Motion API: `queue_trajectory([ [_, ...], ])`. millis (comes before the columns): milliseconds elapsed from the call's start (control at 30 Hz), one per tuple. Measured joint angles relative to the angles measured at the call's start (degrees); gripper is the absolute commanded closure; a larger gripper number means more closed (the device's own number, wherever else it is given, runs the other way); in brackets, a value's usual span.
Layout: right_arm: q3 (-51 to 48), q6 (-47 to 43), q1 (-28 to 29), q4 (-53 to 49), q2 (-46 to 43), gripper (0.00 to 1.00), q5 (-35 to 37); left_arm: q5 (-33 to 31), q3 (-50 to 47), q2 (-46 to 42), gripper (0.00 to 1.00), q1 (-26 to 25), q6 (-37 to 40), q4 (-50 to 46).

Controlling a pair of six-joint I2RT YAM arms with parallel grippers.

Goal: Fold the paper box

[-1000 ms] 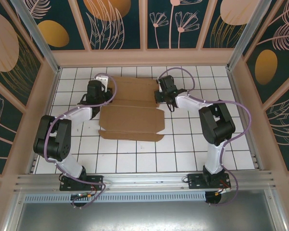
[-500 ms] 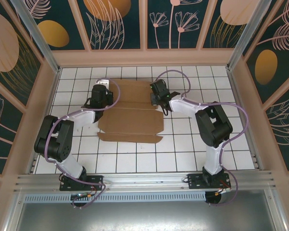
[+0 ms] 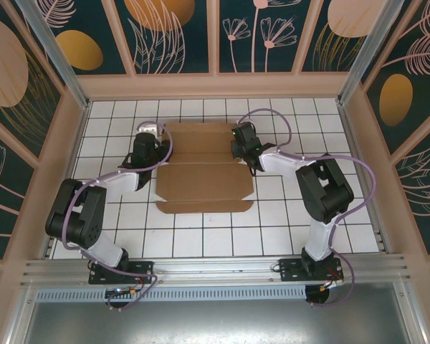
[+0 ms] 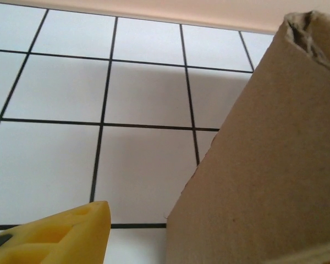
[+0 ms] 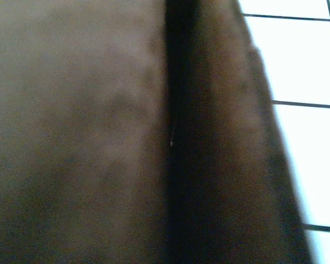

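Two grippers work at the far half of the paper box (image 3: pixel 204 172) in the top view. The left gripper (image 3: pixel 149 143) is at its left edge and the right gripper (image 3: pixel 241 143) at its right edge. The box lies mostly flat in the middle of the tiled table (image 3: pixel 287 229), with a narrow flap on the side toward the arm bases. From above I cannot tell if the jaws are apart or together.

In the left wrist view a cardboard panel seems to rise from the tiles at the right. One yellow finger (image 4: pixel 71 236) shows at the bottom left, apart from the cardboard. This alone does not tell me how the jaws stand.

In the right wrist view the cardboard is very close and blurred, with a dark crease running down it and white tiles at the right. Here also I cannot tell the state of the jaws.

I see three risks. If one arm pushes harder than the other, the light sheet can slide or turn on the smooth tiles. A raised side can fall back flat when it is let go, because the cardboard is springy. A push away from the crease can bend the panel in a wrong place.
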Motion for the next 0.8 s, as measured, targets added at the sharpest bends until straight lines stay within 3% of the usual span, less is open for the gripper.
queue_trajectory([
  [67, -0.44, -1.09, -1.03, 1.01, -0.02, 0.59, -1.31, 1.90, -1.44, -2.29, 0.42, -0.02, -1.55, 0.55],
  [200, -2.40, -3.45, -2.56, 3.06, -1.27, 0.39, -3.54, 5.68, -4.57, -8.02, 0.39, -0.02, -4.68, 1.79],
  [367, -6.16, -6.03, -2.95, 5.16, -5.20, 0.34, -5.49, 7.30, -6.71, -12.55, 0.39, 0.26, -7.28, 3.48],
  [633, -8.41, -8.48, -3.10, 9.40, -9.14, 0.33, -8.87, 9.49, -8.24, -12.50, 0.43, 0.39, -9.31, 5.38],
  [800, -16.33, -9.14, -3.23, 12.74, -17.57, 0.28, -12.02, 9.73, -12.22, -21.46, 0.41, 0.44, -9.88, 7.98],
])
